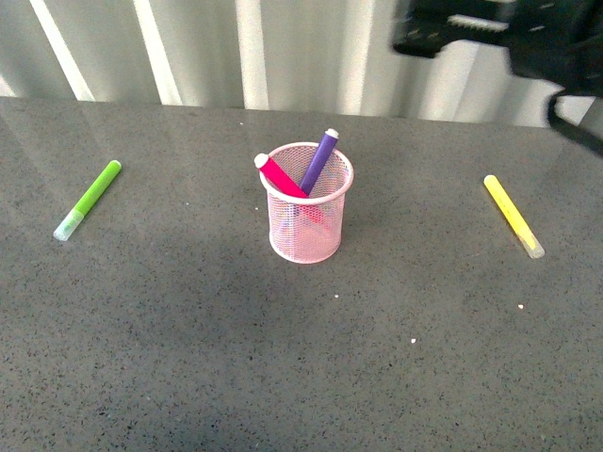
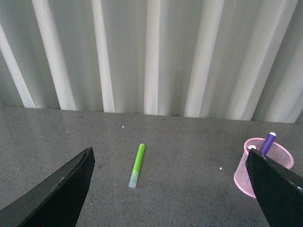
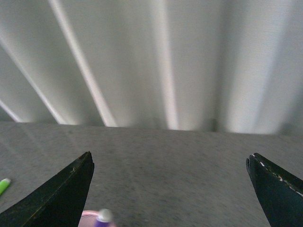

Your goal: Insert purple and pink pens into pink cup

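Observation:
The pink cup (image 1: pixel 303 235) stands upright mid-table. In it lean the purple pen (image 1: pixel 320 160) and the pink pen (image 1: pixel 281 177), crossing, their ends poking above the rim. The left wrist view has my left gripper (image 2: pixel 169 153) open and empty above the table, with the pink cup (image 2: pixel 241 175) and purple pen (image 2: pixel 269 142) beside one finger. My right gripper (image 3: pixel 170 158) is open and empty, raised over the table. At that view's lower edge the purple pen's tip (image 3: pixel 104 217) and a sliver of the cup's rim (image 3: pixel 87 215) show, blurred.
A lime-green marker (image 1: pixel 89 198) lies at the table's left, also the green marker (image 2: pixel 137 165) between my left fingers' view. A yellow marker (image 1: pixel 513 217) lies at the right. The right arm (image 1: pixel 499 33) hangs dark at top right. A ribbed white wall backs the table.

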